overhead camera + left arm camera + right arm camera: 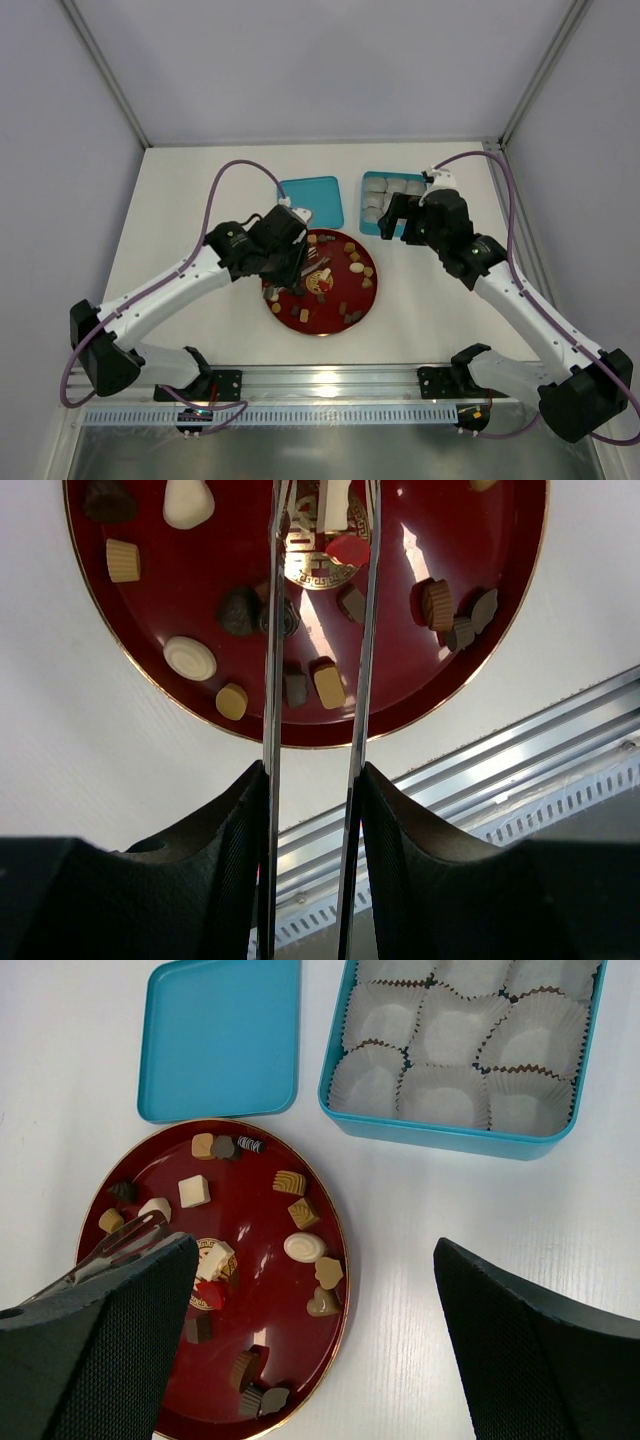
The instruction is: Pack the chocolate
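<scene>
**Left claw (316,270) at the red plate (345,322), right claw (392,215) idle**

Top: the chocolate (354,268) lies loose on that glossy plate under your left claw. Left wrist: thin steel blades (272,780) stand narrowly apart with a cream piece (335,498) between their tips. Gripped or not, I cannot tell, and smooth steel could flick it away. Right wrist: that claw gapes wide, empty, with crinkled paper cups (440,1090) ahead in the teal box (450,1138).

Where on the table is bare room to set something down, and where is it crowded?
Bare table lies right of the red plate, below the blue box. Left of the lid is free. The plate is crowded with chocolate and the left tool with tweezers.
</scene>
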Tool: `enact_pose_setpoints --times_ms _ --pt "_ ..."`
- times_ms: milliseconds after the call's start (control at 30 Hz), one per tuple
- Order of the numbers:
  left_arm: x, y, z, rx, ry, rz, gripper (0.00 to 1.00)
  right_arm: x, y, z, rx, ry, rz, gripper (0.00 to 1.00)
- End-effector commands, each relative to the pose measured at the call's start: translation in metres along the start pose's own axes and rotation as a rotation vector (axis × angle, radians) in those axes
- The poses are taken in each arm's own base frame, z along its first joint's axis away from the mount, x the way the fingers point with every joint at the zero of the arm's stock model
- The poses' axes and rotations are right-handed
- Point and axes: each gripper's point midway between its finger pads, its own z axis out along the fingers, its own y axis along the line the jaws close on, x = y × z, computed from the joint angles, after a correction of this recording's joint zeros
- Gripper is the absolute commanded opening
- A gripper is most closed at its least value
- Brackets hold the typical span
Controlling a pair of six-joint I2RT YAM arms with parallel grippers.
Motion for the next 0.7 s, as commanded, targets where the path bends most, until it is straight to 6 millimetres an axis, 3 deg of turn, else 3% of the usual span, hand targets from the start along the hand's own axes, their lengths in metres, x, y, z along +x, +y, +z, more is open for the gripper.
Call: enact_pose_setpoints --times_ms 0,667 --pt "0.000 -0.004 0.005 0.015 -0.005 -0.007 0.41 -0.018 0.004 -0.012 -0.011 -0.061 0.004 1.00" --pt "0.008 -0.015 0.034 0.035 0.070 0.039 0.40 -0.014 0.002 -0.012 -0.007 -0.059 0.004 1.00"
